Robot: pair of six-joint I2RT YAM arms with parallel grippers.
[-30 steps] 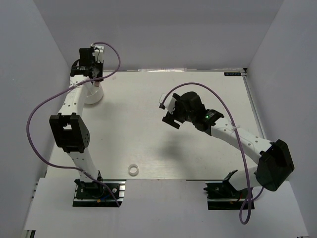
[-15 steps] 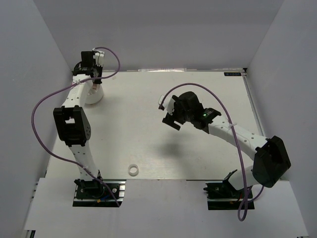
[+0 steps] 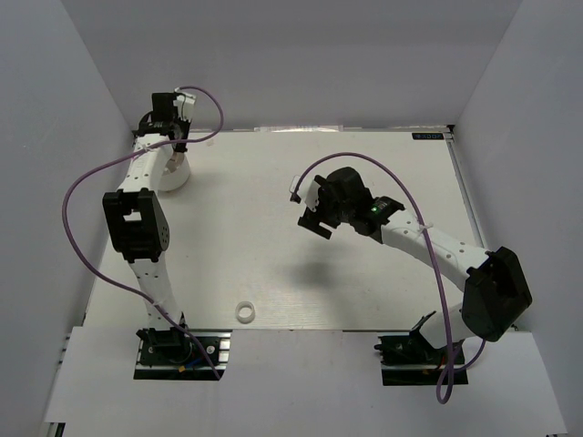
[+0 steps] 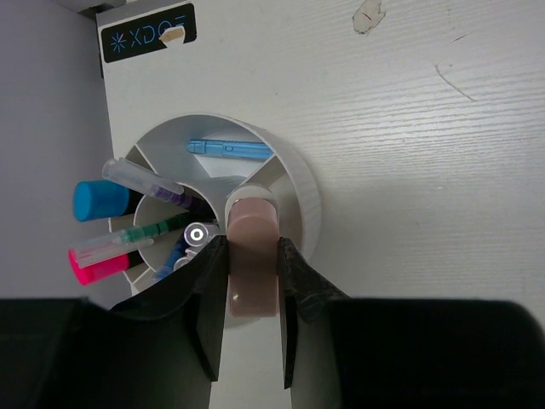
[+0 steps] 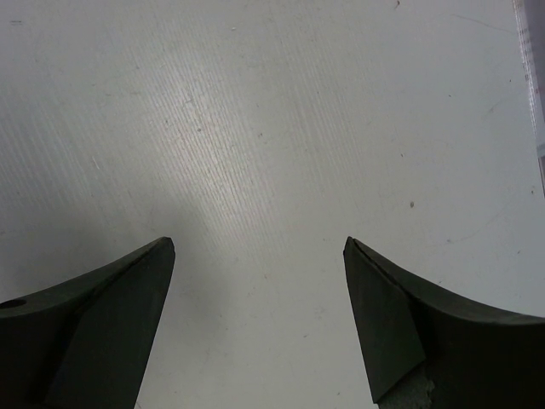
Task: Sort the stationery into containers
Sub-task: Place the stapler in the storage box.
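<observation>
My left gripper (image 4: 253, 247) is shut on a flat pinkish-beige piece with a rounded end (image 4: 253, 277), held just over the rim of the white round tub (image 4: 298, 179). The tub's compartments hold a blue pen (image 4: 230, 150), a blue-ended marker (image 4: 98, 200), a pink-ended marker (image 4: 94, 266), a teal pen (image 4: 157, 228) and a translucent tube (image 4: 140, 179). In the top view the left gripper (image 3: 170, 150) hangs over the tub (image 3: 173, 178) at the far left. The white tape ring (image 3: 244, 312) lies near the front edge. My right gripper (image 3: 314, 214) (image 5: 259, 243) is open and empty above bare table.
White walls close in the table on the left, back and right. A black label (image 4: 149, 32) sits at the table's far left corner next to the tub. Purple cables loop above both arms.
The left arm's elbow has swung a little right and back while its gripper stays over the tub. The right arm has barely shifted.
</observation>
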